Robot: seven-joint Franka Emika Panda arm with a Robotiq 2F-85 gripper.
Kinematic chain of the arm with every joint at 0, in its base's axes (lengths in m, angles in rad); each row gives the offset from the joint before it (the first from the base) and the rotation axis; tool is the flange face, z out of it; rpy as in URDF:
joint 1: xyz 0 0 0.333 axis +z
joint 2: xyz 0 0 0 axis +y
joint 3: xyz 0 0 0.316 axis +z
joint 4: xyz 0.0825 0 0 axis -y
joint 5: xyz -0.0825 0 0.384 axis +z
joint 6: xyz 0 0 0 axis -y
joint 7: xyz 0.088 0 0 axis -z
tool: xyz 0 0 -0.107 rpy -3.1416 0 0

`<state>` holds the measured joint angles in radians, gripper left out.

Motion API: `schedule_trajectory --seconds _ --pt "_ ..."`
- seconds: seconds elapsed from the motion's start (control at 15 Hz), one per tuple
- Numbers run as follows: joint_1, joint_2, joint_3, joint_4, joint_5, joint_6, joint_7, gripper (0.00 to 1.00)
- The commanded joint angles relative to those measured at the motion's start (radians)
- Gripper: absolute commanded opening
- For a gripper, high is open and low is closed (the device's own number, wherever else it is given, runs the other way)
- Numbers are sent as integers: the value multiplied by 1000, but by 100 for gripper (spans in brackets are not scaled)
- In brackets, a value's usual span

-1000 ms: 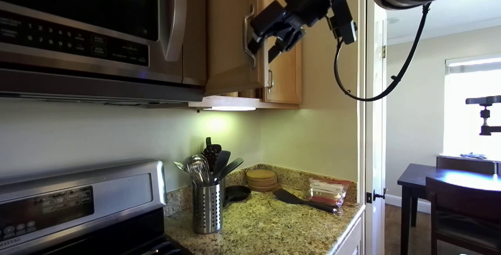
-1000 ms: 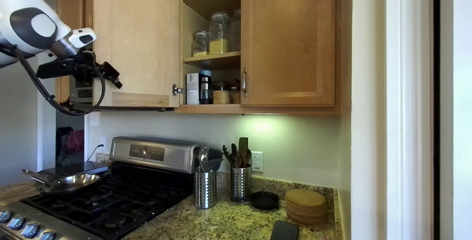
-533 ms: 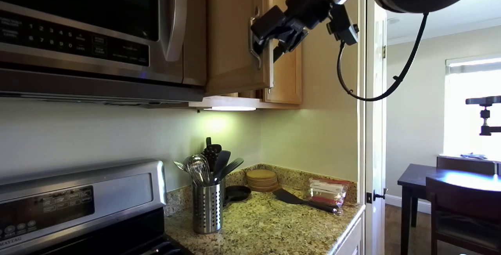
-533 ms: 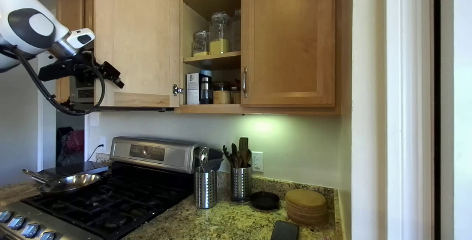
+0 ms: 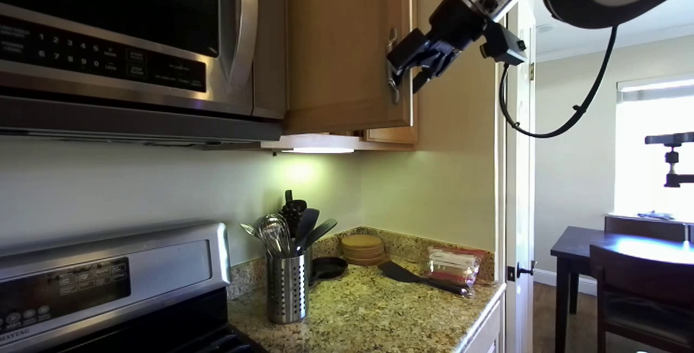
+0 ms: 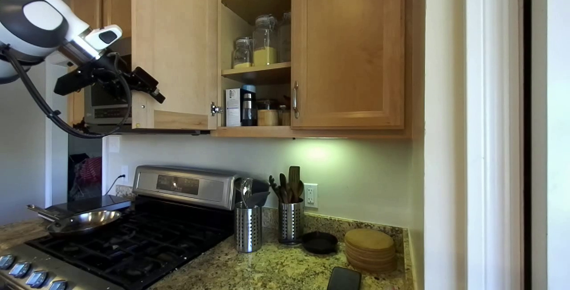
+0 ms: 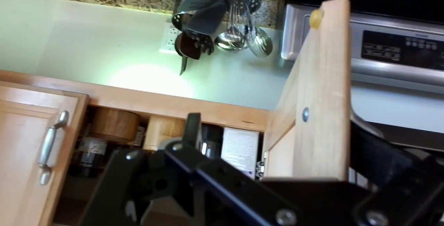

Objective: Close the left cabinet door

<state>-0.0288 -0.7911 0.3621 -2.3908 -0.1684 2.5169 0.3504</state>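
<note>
The left cabinet door (image 5: 341,44) stands open, its inner face (image 6: 178,45) toward the camera in an exterior view. Its free edge (image 7: 326,90) rises large in the wrist view. My gripper (image 5: 407,79) is open and straddles this edge. One finger (image 7: 193,128) is on the inner side, apart from the door's face. The other finger (image 7: 374,149) is on the outer side, at the silver bar handle (image 5: 394,94), partly behind it. In an exterior view only the inner-side fingertip (image 6: 158,96) shows; the door hides the other one.
The matching right door (image 6: 347,49) is closed. Shelves with jars (image 6: 264,42) and a white box (image 6: 232,107) stand in the open cabinet. The microwave (image 5: 108,27) is beside the door's outer face. Utensil holders (image 5: 287,288) and the stove (image 6: 133,236) are below.
The door has swung partway toward the cabinet, its free edge moving right in both exterior views. My gripper has moved right with it, still around the edge.
</note>
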Motion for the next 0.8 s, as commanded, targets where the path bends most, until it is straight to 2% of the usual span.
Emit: schedule_trajectory --seconds 0.0,0.33,0.6,0.73 --pt "-98 16 -49 -17 -78 -25 -53 100" --pt "-90 32 -126 14 -96 -86 -193 100" --pt "-7 71 -210 64 -56 -173 -362 100" --pt "61 89 -285 77 -1 -176 -455 100"
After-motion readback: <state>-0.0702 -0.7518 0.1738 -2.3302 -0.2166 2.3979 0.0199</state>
